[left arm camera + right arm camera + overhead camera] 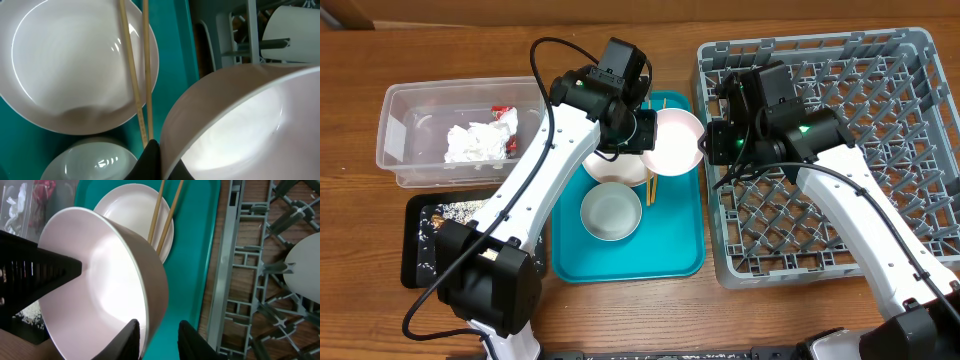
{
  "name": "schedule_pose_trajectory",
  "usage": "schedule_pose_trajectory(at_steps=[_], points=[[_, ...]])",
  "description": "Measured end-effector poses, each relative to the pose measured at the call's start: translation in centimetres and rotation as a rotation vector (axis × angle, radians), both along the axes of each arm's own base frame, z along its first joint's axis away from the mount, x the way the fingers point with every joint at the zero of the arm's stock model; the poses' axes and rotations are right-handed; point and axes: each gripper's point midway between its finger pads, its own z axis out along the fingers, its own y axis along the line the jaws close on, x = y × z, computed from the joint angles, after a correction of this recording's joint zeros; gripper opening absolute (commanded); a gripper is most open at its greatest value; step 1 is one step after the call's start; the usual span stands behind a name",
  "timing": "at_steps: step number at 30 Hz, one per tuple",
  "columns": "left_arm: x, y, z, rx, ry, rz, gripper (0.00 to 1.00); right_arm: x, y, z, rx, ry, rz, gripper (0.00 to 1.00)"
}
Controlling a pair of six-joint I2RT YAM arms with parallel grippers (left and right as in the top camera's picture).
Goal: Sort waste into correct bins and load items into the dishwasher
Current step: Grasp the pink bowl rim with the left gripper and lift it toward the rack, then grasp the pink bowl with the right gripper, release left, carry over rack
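Crossing the plate (131, 211), chopsticks (156, 210) lie beside the pink bowl (100, 280).

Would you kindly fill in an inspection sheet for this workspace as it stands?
Surface: wooden table, teal tray in the middle.
Job's things: pink bowl lifted, tilted at the tray's right edge; chopsticks across the plate, grey bowl beside it; napkin and red wrapper in clear tub; scraps in black tray; dish rack at right.
Clutter: nothing seen.
Grippers: left gripper shut on the bowl's rim; right gripper open, astride the opposite rim.
Cables: black cables loop along both arms.
Surroundings: nothing seen.
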Motion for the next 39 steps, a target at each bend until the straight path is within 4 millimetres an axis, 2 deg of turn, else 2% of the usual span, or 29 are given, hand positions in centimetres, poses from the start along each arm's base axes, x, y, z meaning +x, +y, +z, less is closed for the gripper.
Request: schedule_pose_trajectory(at_steps=[9, 16, 22, 26, 31, 39], points=[[0.1, -0.1, 0.1, -0.008, -0.004, 0.002, 0.04, 0.0, 0.1, 0.1, 0.020, 0.014, -0.027, 0.21], [0.2, -1.1, 0.5, -0.063, -0.006, -0.013, 0.04, 0.3, 0.2, 0.3, 0.027, 0.000, -0.031, 0.21], [0.2, -1.2, 0.5, -0.066, -0.002, -0.011, 0.04, 0.6, -0.2, 0.2, 0.010, -0.004, -0.054, 0.04], [0.1, -1.3, 0.5, -0.072, 0.000, -0.013, 0.04, 1.0, -0.7, 0.1, -0.006, -0.013, -0.078, 0.04], [-0.3, -1.9, 0.8, -0.112, 0.018, -0.032, 0.16, 1.3, -1.0, 0.1, -0.022, -0.028, -0.089, 0.04], [-0.6, -2.6, 1.7, -0.223, 0.047, -0.082, 0.19, 1.7, -1.3, 0.1, -0.041, -0.048, -0.094, 0.04]])
